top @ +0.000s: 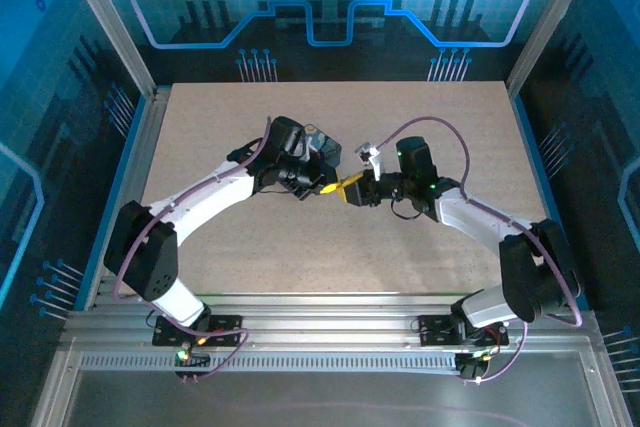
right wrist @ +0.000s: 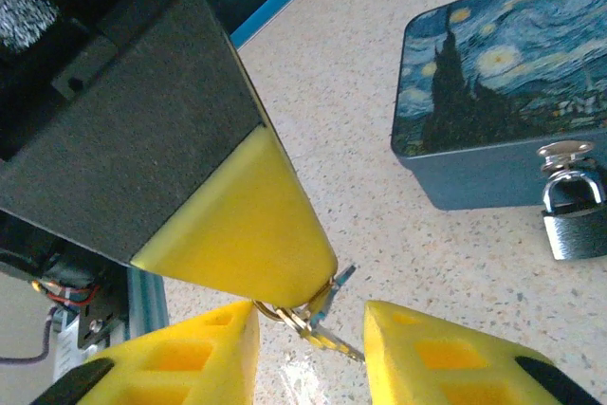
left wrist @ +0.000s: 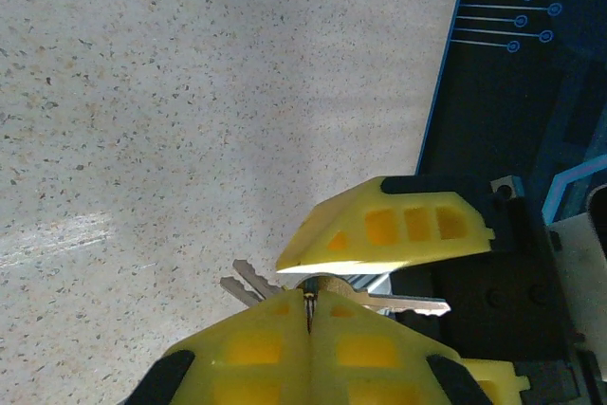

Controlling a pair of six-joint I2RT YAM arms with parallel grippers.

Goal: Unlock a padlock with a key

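Left tool (left wrist: 310, 310) clamped, right tool (right wrist: 308, 320) agape.

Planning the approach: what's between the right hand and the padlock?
Bare tabletop, per the right wrist view, from the right hand to the padlock hanging on the box front. The keys sit at the right hand.

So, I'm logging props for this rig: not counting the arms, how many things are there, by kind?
Box: 1
Padlock: 1
Key bunch: 1 (the keys overlap too much to count singly)
Total: 3
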